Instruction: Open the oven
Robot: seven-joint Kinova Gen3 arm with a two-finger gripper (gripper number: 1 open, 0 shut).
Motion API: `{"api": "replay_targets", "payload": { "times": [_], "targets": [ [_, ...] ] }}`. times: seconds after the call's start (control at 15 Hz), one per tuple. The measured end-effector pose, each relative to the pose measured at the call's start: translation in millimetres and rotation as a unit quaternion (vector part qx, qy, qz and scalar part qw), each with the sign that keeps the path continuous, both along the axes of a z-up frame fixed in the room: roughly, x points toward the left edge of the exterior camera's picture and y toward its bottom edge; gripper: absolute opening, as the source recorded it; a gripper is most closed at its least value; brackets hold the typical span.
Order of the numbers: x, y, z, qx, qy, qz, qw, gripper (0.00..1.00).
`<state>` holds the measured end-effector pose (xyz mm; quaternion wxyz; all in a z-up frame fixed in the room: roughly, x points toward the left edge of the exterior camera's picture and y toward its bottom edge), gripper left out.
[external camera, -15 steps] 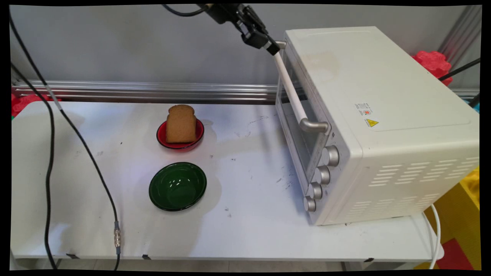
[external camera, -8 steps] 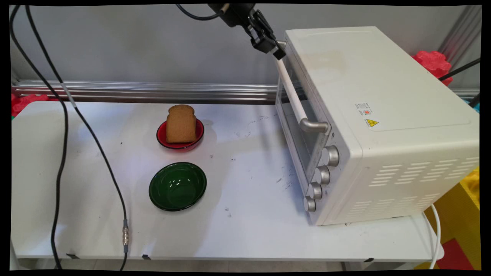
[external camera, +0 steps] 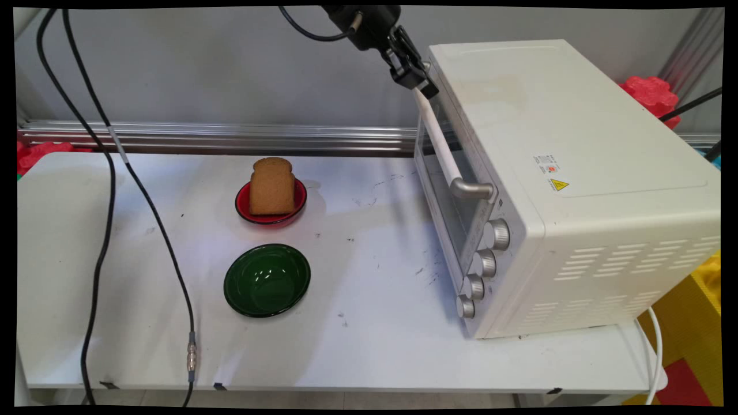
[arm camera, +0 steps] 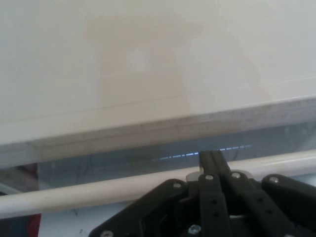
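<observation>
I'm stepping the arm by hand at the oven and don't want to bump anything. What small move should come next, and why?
Probably a slight pull of the gripper away from the oven, down and outward. Its fingers look shut together at the far end of the door handle, the door seems closed, and the slice of bread waits in the red bowl.

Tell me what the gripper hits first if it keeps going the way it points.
Likely the oven door: the gripper already sits at the white handle bar, shut, with the glass just beyond. Depth is unclear.
</observation>
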<state>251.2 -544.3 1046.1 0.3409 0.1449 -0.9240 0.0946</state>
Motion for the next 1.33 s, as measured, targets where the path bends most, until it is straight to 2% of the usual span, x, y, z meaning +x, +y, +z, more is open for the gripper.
{"api": "replay_targets", "payload": {
  "times": [1.33],
  "targets": [
    [-27.6,-19.0,-37.6,0.019,0.008,0.011,0.9997,0.0]
  ]
}}
